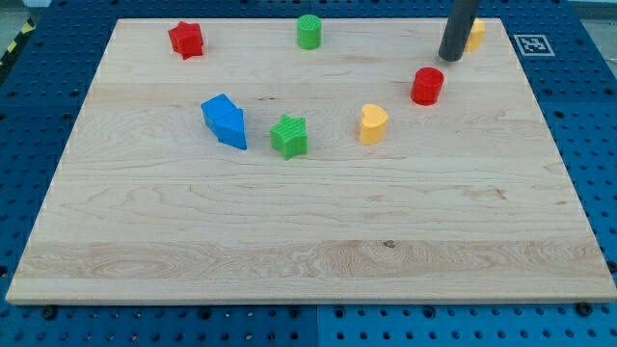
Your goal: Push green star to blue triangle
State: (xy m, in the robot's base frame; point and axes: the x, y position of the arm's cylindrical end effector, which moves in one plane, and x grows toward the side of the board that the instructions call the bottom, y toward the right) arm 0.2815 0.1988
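The green star (289,136) lies left of the board's middle. The blue triangle (232,130) lies just to its left, a small gap apart, and touches a blue cube-like block (218,110) at its upper left. My tip (451,56) is at the view's top right, far from the green star, just above the red cylinder (427,86) and next to a yellow block (473,34) partly hidden behind the rod.
A yellow heart (373,124) lies right of the green star. A green cylinder (308,32) and a red star (186,40) lie near the top edge. The wooden board (308,251) rests on a blue pegboard table.
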